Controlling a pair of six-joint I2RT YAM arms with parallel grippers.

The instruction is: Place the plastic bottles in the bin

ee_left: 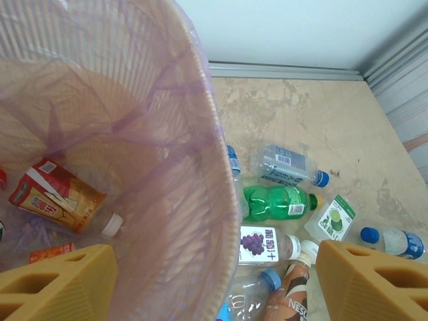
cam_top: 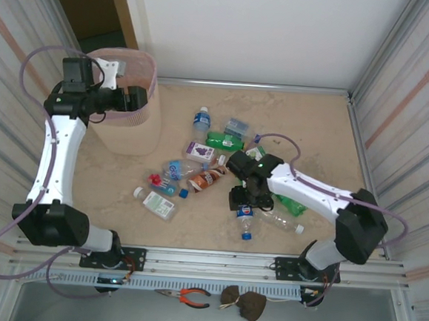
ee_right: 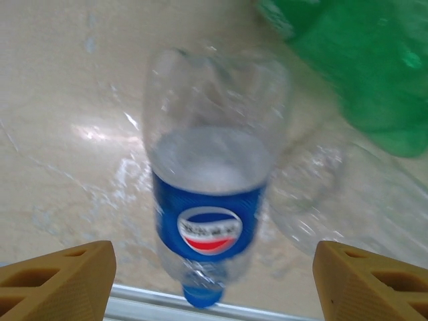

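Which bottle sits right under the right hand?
The clear bottle with the blue label and blue cap, centred under the open right hand; the green bottle lies off to one side.

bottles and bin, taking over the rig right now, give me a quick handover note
left gripper: open, empty, over the mouth of the bin.
right gripper: open, hovering above the blue-label bottle near the front of the table, not gripping it.
Done: at least two bottles lie in the bin, one being the red-and-yellow-label bottle.
Left to do: roughly ten bottles lie scattered mid-table, including the green bottle. The blue-label one looks like the next pick.
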